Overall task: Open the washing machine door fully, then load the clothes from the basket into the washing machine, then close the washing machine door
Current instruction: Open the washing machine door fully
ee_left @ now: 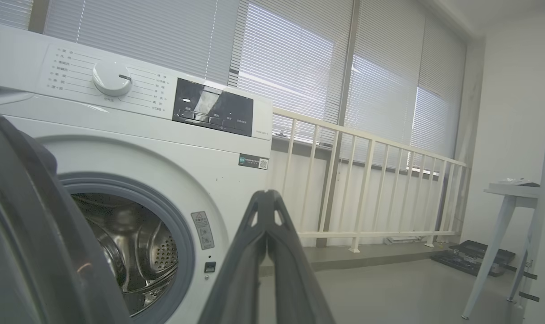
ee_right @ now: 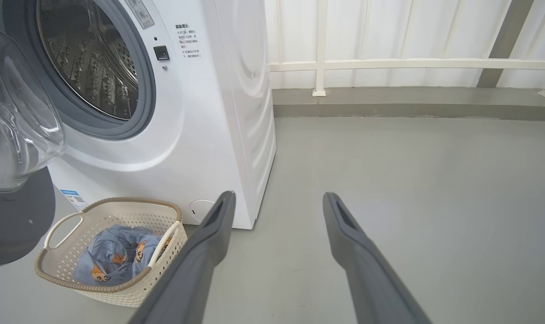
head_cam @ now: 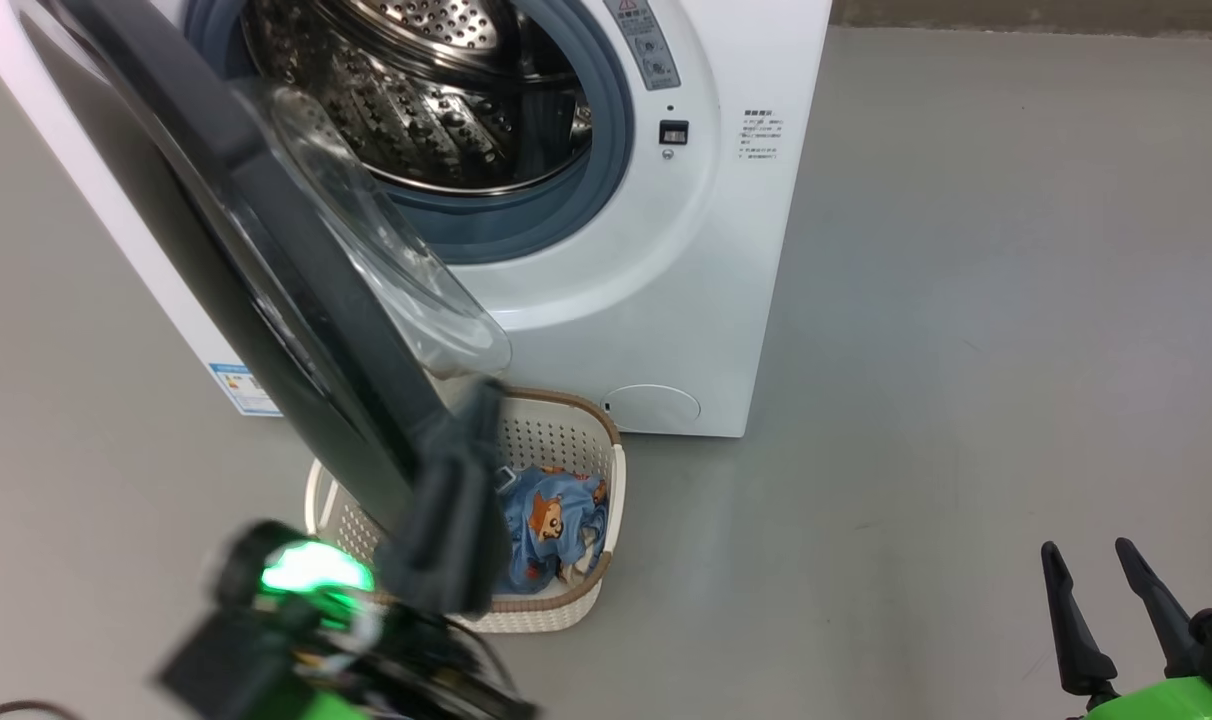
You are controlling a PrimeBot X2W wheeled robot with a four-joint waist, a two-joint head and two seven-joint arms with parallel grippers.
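The washing machine stands with its steel drum exposed. The washing machine door swings out toward me, its black rim running diagonally and its domed glass facing the drum. My left gripper is shut with nothing between its fingers, moving beside the door's free edge, just above the basket. In the left wrist view the closed fingertips point past the door rim. The basket sits on the floor under the door, holding the blue clothes. My right gripper stands open, well right of the basket and clothes.
Bare grey floor spreads to the right of the machine. A white railing and blinds run behind it. A white table and a black case on the floor stand far off to the right.
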